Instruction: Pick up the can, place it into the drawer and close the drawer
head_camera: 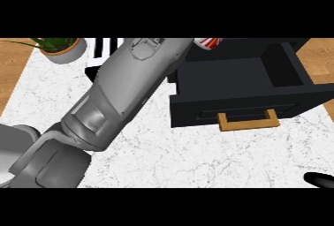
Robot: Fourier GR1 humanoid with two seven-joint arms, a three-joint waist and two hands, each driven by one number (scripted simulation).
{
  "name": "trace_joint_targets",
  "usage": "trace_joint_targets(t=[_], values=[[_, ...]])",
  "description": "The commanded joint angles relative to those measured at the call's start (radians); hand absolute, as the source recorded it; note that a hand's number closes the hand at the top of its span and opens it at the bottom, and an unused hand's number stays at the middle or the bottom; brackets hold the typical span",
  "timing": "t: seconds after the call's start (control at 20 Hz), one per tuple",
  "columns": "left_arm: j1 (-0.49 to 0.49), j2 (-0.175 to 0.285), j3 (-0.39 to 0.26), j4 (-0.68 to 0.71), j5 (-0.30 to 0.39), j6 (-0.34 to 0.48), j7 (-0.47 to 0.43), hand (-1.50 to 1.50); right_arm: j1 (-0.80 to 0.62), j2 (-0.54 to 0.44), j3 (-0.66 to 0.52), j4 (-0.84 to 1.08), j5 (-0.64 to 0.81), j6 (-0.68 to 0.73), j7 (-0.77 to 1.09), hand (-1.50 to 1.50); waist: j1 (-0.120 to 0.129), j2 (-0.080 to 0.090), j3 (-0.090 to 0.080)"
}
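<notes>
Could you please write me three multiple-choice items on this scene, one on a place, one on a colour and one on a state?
1. Where does the potted plant stand?
A. at the far left corner of the counter
B. at its near right corner
C. in its middle
2. What colour is the handle of the drawer?
A. black
B. light brown
C. red
3. How is the drawer?
A. shut
B. open
C. tipped over
Answers: 1 A, it sits at the view's upper left; 2 B, it stands out tan against the black front; 3 B, its inside shows from above.
</notes>
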Motion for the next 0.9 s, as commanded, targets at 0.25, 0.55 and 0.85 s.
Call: trace_joint_targets(t=[0.25,0.55,0.85], values=[[-0.056,0.0,-0.08,0.089,0.07,0.143,-0.023,-1.5,-0.042,-0.017,0.011,0.032,0.016,0.001,0.005,-1.5,-0.023,0.006,0.001],[-0.095,0.0,-0.082,0.12,0.099,0.163,-0.05,-1.5,-0.081,-0.055,0.026,0.006,0.082,-0.001,0.005,-1.5,-0.026,0.009,0.001],[-0.073,0.0,-0.067,0.132,0.156,0.146,-0.092,-1.5,-0.128,-0.09,0.087,0.032,0.179,0.025,-0.055,-1.5,-0.018,0.014,0.0]])
